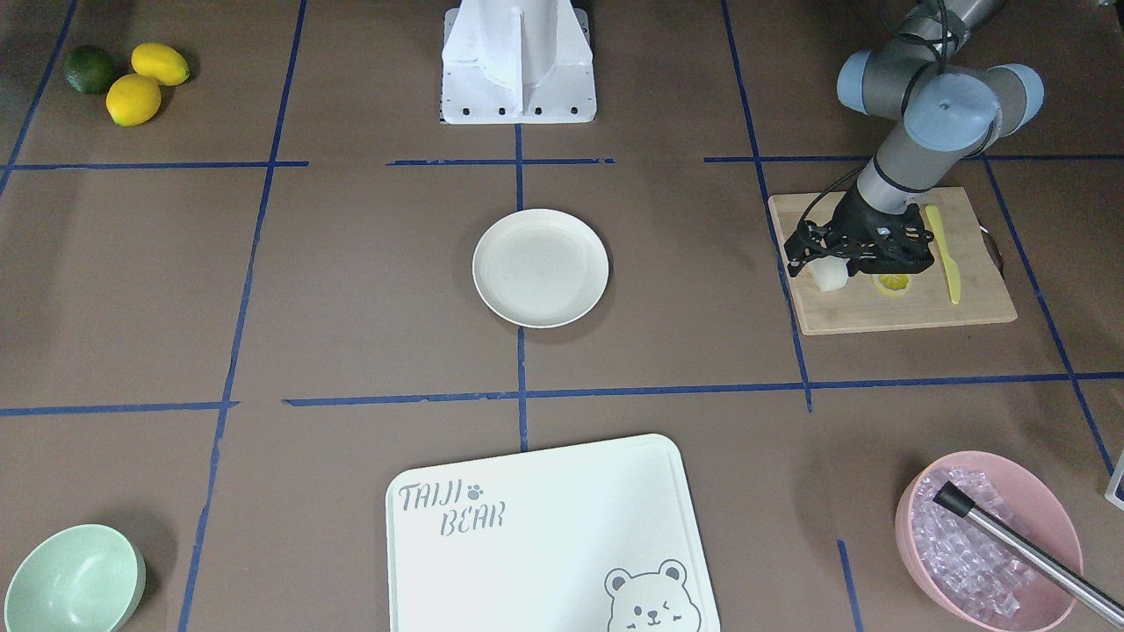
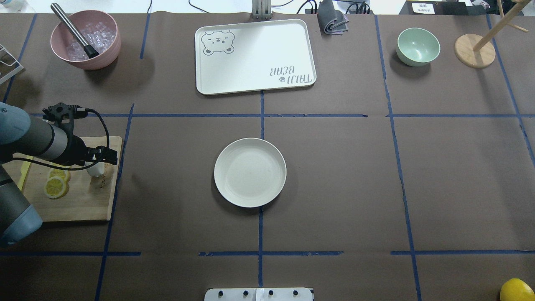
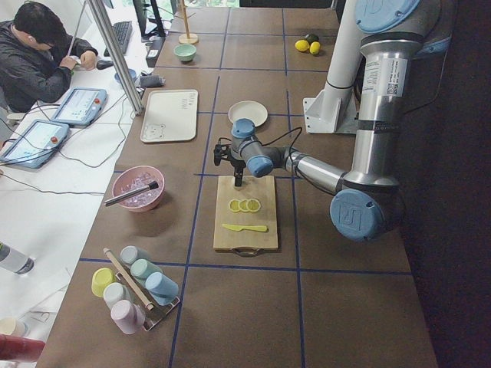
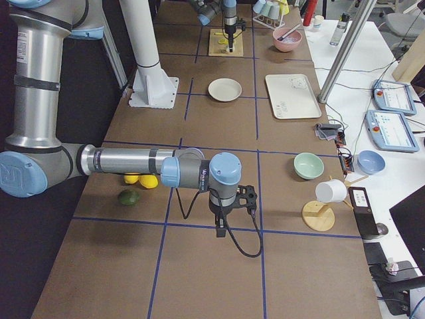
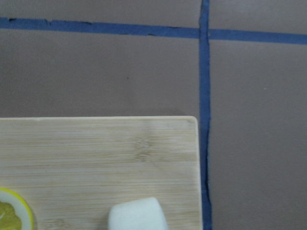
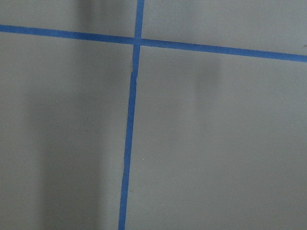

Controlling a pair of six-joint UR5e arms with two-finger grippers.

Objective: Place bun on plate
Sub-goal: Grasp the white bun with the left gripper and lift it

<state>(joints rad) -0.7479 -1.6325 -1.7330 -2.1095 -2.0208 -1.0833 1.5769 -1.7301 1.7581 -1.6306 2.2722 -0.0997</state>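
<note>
The bun (image 1: 829,275), a small white lump, lies near the corner of the wooden cutting board (image 1: 913,309), toward the plate's side. My left gripper (image 1: 821,261) points down right over the bun (image 2: 95,169), touching or almost touching it; it is wide open. In the left wrist view only the bun's top (image 5: 136,215) shows, at the bottom edge, and no fingers. The cream plate (image 1: 540,268) sits bare at the table's middle (image 2: 250,172). My right gripper (image 4: 221,232) hangs over bare table far from both; I cannot tell its state.
Lemon slices (image 2: 56,186) and a yellow knife (image 1: 944,253) share the board. A pink bowl of ice (image 1: 988,535), a white tray (image 1: 544,535), a mint bowl (image 1: 75,579) and whole lemons (image 1: 145,83) stand around the edges. A person (image 3: 34,54) sits beside the table.
</note>
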